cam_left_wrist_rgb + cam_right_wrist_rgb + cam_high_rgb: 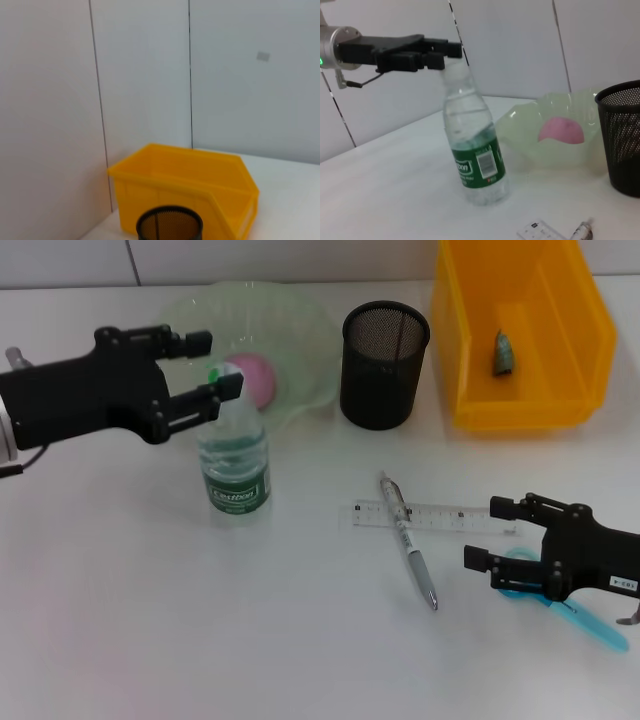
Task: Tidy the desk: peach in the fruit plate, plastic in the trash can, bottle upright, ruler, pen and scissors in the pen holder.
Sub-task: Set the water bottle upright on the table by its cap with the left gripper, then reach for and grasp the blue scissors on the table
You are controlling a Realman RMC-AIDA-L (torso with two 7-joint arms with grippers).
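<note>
A clear bottle [233,465] [475,150] with a green label stands upright on the white desk. My left gripper [208,365] [442,52] is open at its cap, both fingers above the neck. The pink peach [255,378] [561,131] lies in the pale green fruit plate [300,335] [520,125]. A clear ruler [440,515] [540,231] and a pen [410,545] [582,231] lie crossed on the desk. My right gripper [490,533] hovers open over the blue scissors [580,620]. A scrap of plastic [503,352] lies in the yellow trash can [470,350] [185,185].
The black mesh pen holder [385,365] [170,225] [622,135] stands between the plate and the trash can. A wall runs behind the desk. The desk's front left is bare white surface.
</note>
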